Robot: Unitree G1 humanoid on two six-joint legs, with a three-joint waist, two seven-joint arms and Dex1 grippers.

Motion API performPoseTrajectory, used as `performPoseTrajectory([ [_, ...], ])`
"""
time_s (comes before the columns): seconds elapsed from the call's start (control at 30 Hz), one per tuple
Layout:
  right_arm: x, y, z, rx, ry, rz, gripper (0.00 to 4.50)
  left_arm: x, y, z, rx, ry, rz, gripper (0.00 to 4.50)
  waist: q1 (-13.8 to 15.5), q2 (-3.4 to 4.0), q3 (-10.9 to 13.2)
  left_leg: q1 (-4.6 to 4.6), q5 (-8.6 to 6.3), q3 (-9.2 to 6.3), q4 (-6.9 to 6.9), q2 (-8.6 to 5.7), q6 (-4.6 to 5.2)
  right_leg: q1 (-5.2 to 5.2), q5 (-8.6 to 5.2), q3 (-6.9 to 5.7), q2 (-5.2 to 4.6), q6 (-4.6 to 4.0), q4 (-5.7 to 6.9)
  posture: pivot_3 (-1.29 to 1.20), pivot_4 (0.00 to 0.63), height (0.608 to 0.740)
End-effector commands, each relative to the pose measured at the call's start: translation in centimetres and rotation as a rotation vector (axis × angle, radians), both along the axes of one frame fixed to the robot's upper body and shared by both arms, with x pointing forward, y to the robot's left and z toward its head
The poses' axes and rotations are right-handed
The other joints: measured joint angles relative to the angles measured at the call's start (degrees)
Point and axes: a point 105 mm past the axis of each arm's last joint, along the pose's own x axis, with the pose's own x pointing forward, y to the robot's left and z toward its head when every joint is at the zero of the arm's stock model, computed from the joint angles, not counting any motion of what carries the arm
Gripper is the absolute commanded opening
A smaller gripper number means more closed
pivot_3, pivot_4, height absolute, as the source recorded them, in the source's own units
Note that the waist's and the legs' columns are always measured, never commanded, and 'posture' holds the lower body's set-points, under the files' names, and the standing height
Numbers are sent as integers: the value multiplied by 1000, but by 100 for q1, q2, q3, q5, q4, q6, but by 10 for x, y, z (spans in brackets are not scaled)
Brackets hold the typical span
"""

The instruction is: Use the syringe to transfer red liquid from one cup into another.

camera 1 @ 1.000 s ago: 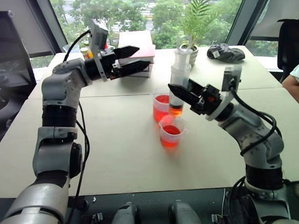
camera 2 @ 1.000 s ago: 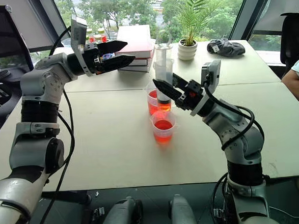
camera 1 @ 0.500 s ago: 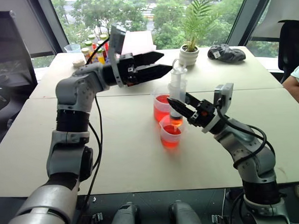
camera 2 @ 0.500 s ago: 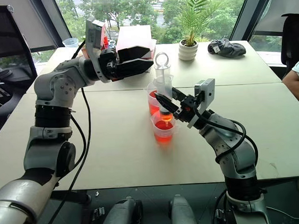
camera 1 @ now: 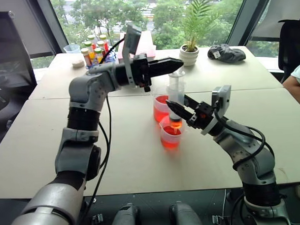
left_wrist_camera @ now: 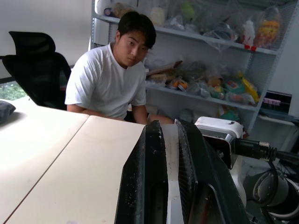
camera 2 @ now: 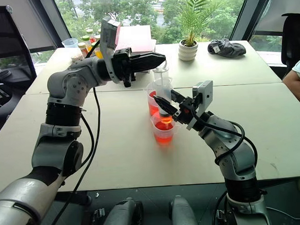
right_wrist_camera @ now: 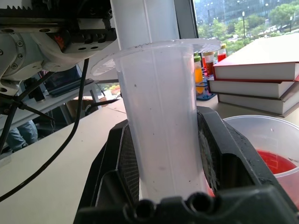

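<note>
Syringe (camera 1: 176, 92): upright in right claw (camera 1: 181, 109), tip over near cup (camera 1: 171, 132).
Left claw (camera 1: 174, 65): just moved in, snapped closed at plunger top.
Meaning: plunger stroke likely next.

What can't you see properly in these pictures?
- Ring top of the large clear plastic syringe: head views, covered by the shut left pincer. Gripped or not is unclear.
- Rear clear cup of red liquid: partly behind the syringe and right pincer.
- Small capped tubes: too small, partly behind the left arm.
- Person: cut off by the right edge.
</note>
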Motion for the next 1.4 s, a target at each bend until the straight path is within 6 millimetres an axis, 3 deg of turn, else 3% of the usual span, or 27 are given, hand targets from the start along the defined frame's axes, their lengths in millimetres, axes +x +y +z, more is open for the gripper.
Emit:
performPoseTrajectory([
  [0.03, -8, 1, 22, 14, -96, 6, 1389, -11, -4, 4, 17, -56, -44, 43, 0, 0, 0, 0, 0, 0, 0, 0, 0, 0, 0, 0, 0, 0, 0, 0, 150, 740],
  [0.43, -10, -5, 64, 33, -190, -4, 1389, -11, -10, -34, 113, -14, -50, 43, 8, 0, 0, 0, 0, -1, 0, 0, 0, 0, 0, 0, -1, 0, 0, 0, 150, 740],
  [0.77, -15, -9, 78, 27, -209, -10, 1389, -16, -17, -61, 152, 41, -72, 43, 9, 0, 0, -1, 0, -1, 0, 0, 0, 0, 0, 0, -3, 0, -1, 0, 150, 740],
  [1.0, -17, -11, 80, 33, -199, -9, 1389, -14, -17, -58, 147, 40, -64, 43, 6, 0, 0, -1, 0, -1, 1, 0, 0, 0, 0, 0, -3, 0, -1, 0, 150, 740],
  [1.2, -16, -5, 68, 54, -134, 18, 1389, -7, -7, -32, 91, 28, -32, 43, 9, 0, 0, -1, 0, -1, 1, -1, 0, 0, 0, 0, -2, 0, -1, 0, 150, 740],
  [1.23, -16, -2, 61, 61, -102, 30, 1389, -5, -1, -23, 74, 12, -17, 887, 6, 0, 0, -1, 0, 0, 1, -1, 0, 0, 0, 1, -2, 0, -1, 0, 150, 740],
  [1.3, -15, 2, 52, 66, -58, 44, 1389, -1, 8, -11, 52, -12, 12, 1600, 3, 0, 0, -1, 0, -1, 0, -1, 0, 0, 0, 0, -1, 0, -1, 0, 150, 740],
  [1.4, -14, 3, 45, 52, -28, 45, 1389, 3, 19, -4, 50, -43, 65, 3108, -7, 0, 0, -1, 0, -2, -2, 1, 0, -1, 0, 0, 1, 0, -1, 0, 150, 740],
])
